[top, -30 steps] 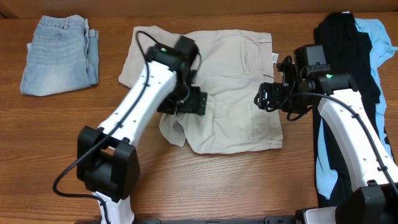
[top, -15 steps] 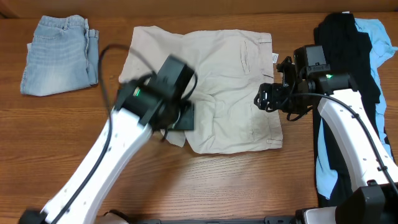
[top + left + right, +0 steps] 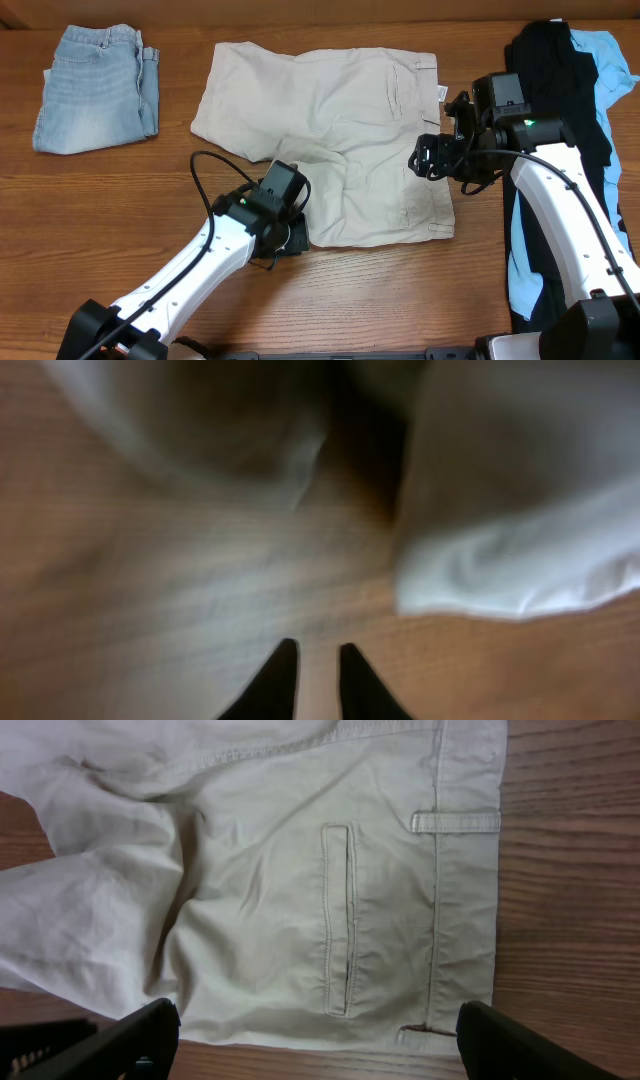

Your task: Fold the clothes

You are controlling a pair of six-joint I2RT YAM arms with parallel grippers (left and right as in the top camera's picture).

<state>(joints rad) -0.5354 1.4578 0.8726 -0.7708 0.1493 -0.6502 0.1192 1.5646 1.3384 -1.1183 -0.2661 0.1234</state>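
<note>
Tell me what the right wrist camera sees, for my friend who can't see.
Pale beige khaki cotton shorts lie rumpled on a brown wooden table, showing a slit pocket and a belt loop at the waistband. The right gripper has its two black fingers wide apart at the bottom corners, holding nothing.

Readable text: we found none in any view.
Waistband: we saw a small white tag [image 3: 443, 92] at the edge of the khaki shorts [image 3: 340, 130], but its print was too small to make out.
Right wrist view: the back pocket [image 3: 338, 920] and belt loop [image 3: 455, 821] showed us only stitching, no lettering.
Left wrist view: it was too blurred for us to read anything.
</note>
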